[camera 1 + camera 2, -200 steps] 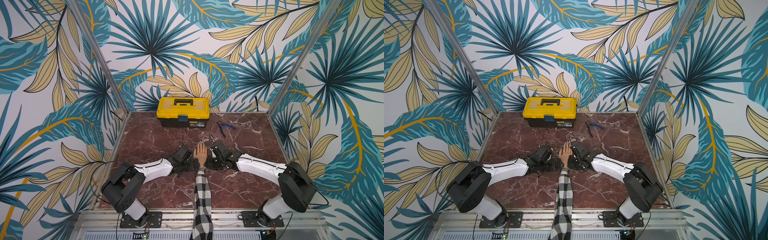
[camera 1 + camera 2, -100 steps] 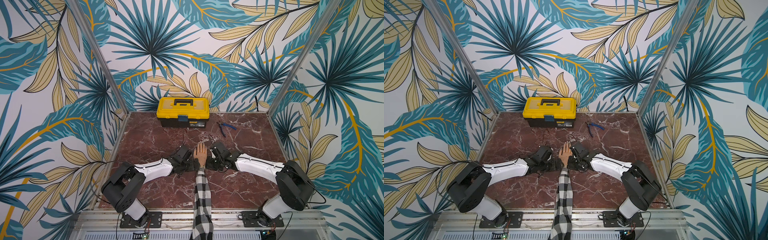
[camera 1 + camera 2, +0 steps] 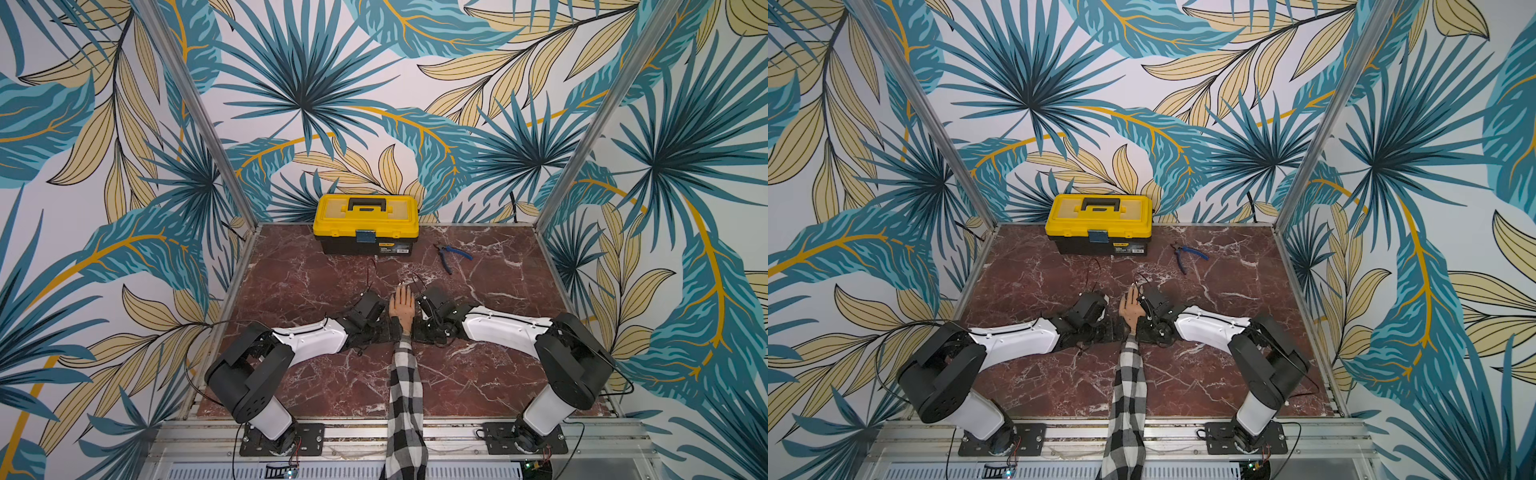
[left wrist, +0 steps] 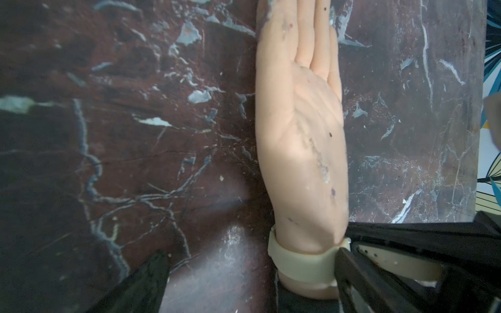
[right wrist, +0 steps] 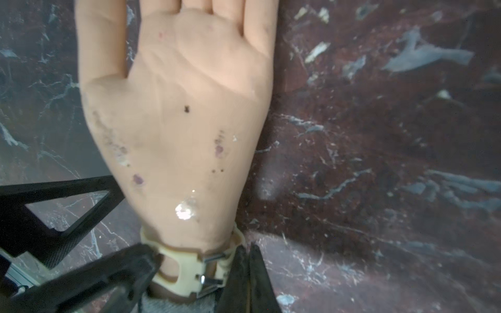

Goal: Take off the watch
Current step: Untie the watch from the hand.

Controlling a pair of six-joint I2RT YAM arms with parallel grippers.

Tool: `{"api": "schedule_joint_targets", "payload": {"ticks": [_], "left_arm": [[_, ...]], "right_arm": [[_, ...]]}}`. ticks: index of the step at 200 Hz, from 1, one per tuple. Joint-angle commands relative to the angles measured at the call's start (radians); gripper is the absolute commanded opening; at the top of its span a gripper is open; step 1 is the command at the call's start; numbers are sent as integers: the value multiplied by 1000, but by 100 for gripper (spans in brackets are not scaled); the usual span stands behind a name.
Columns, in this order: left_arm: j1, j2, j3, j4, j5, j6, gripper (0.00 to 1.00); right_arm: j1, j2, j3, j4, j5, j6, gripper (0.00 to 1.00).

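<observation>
1. The watch (image 4: 301, 264) circles the wrist of the mannequin hand (image 4: 301, 135) on the counter (image 4: 108, 135); unbuckling and removal remain.
2. The right hand (image 5: 245, 248) is closed, apparently pinching the watch beside its buckle (image 5: 208, 268).
3. The left hand (image 4: 250, 253) gapes open astride the wrist.

Cream watch (image 4: 298, 261), yellow toolbox (image 3: 365, 216), maroon marbled table (image 3: 316, 374), checked sleeve (image 3: 406, 395), seemingly blue pliers (image 3: 459, 252)

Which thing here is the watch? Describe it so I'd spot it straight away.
Start at the red marble table and find the mannequin hand lying flat at its middle, coming out of a checked sleeve. The watch is the thin band wrapped around that hand's wrist. Unlike the pinkish hand and black-and-white sleeve, it is pale cream, with a small metal buckle.
</observation>
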Motion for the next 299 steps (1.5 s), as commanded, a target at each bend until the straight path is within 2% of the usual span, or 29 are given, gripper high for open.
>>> {"api": "schedule_joint_targets", "payload": {"ticks": [1, 75, 117, 215, 299], "left_arm": [[5, 73, -66, -126, -11, -26, 97], [6, -15, -17, -129, 30, -9, 100], [3, -42, 23, -128, 56, 0, 100], [-56, 32, 150, -128, 56, 14, 100], [-69, 109, 142, -126, 4, 13, 100]], "right_arm": [[0, -2, -5, -15, -20, -13, 0], [-1, -184, -39, 11, -20, 0, 0], [-1, -178, -37, 13, -18, -2, 0], [-1, -176, -46, -34, 30, -25, 0], [-6, -179, -62, -60, 56, -37, 0]]}}
